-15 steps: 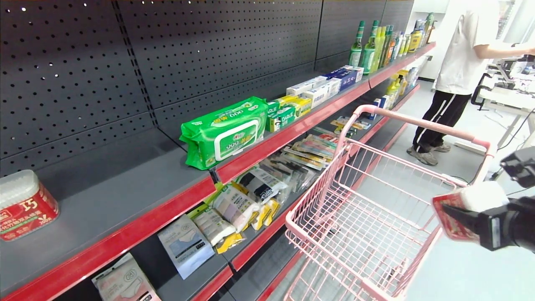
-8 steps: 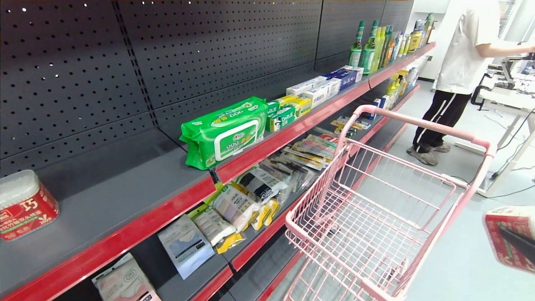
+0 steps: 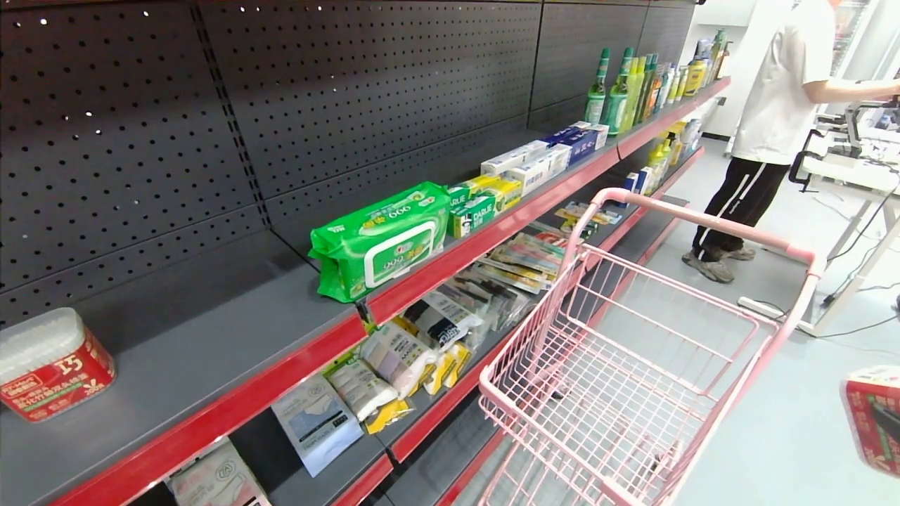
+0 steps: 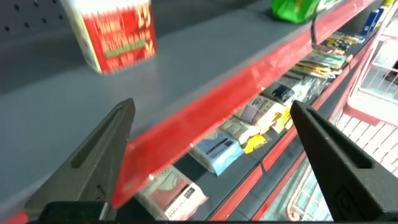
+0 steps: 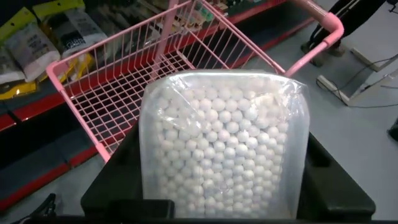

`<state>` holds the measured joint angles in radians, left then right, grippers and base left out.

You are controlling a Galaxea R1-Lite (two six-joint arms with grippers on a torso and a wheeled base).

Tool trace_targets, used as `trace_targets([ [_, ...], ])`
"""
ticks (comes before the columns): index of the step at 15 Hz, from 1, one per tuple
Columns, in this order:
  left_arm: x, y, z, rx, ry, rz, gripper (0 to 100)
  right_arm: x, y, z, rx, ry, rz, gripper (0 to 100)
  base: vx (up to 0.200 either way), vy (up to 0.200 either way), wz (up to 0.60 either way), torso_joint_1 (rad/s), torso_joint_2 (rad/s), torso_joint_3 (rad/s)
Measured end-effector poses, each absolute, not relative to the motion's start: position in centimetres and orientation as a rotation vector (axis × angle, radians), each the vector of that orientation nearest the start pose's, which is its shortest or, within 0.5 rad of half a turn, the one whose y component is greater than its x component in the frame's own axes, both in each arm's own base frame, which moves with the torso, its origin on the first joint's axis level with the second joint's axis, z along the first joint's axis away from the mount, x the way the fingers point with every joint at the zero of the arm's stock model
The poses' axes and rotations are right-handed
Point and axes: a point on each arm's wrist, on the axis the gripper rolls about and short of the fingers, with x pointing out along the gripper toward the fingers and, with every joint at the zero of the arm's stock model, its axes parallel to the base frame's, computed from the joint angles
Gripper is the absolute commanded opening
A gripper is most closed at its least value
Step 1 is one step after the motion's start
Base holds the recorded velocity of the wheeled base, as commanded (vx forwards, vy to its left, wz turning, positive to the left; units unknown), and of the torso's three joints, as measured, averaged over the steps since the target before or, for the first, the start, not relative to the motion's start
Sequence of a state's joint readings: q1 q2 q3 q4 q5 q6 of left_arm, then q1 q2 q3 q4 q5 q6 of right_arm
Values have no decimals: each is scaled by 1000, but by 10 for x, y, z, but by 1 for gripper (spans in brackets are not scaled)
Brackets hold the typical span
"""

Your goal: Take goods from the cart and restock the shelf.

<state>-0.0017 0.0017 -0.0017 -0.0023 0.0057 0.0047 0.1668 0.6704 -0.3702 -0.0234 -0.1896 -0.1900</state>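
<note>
At the far left of the upper shelf (image 3: 211, 330) stands the shelved tub (image 3: 49, 365) of cotton swabs, upright, with a clear lid and a red label, a little back from the shelf's red front edge. The left wrist view shows it (image 4: 112, 31) beyond the left claw (image 4: 211, 106), whose two dark fingers (image 4: 99, 155) are spread wide with nothing between them, pointing toward the red edge.

Further right on the same shelf lies a green wipes pack (image 3: 380, 235), its near end close to the edge. Just beside it to the right come small green and yellow cartons (image 3: 485, 200), then white and blue cartons (image 3: 548, 158), and a row of green bottles (image 3: 619, 88) at the far end. On the lower shelf, flat packets (image 3: 394, 358) lie overlapping one another.

Right of the shelves stands the pink wire cart (image 3: 633, 365), its handle at the far side.

At the right edge, outside the cart and above the floor, is the held tub (image 3: 872, 418) of cotton swabs, also red-labelled. The right claw (image 5: 224, 168) is closed on its two sides, and white swab heads show through the tub's clear top (image 5: 224, 143), with the cart's basket (image 5: 124, 68) beyond it.
</note>
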Motion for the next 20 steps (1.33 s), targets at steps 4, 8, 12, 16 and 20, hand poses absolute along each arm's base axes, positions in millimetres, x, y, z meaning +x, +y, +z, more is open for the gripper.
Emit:
trace_targets([
  [4,-23,0,76,5,-3,4,100,50,4,172,-247,288,6,0,0,0,0,193,-439,-252],
  [8,-23,0,76,5,-3,4,100,49,4,170,-259,291,12,0,0,0,0,167,-378,-214],
  [12,-23,0,76,5,-3,4,100,49,4,168,-262,298,17,0,0,0,0,158,-350,-198],
  [16,-23,0,76,5,-3,4,100,50,5,167,-264,304,22,0,0,0,0,162,-355,-189],
  [20,-23,0,76,5,-3,4,100,50,4,167,-278,304,23,0,0,0,0,149,-322,-174],
])
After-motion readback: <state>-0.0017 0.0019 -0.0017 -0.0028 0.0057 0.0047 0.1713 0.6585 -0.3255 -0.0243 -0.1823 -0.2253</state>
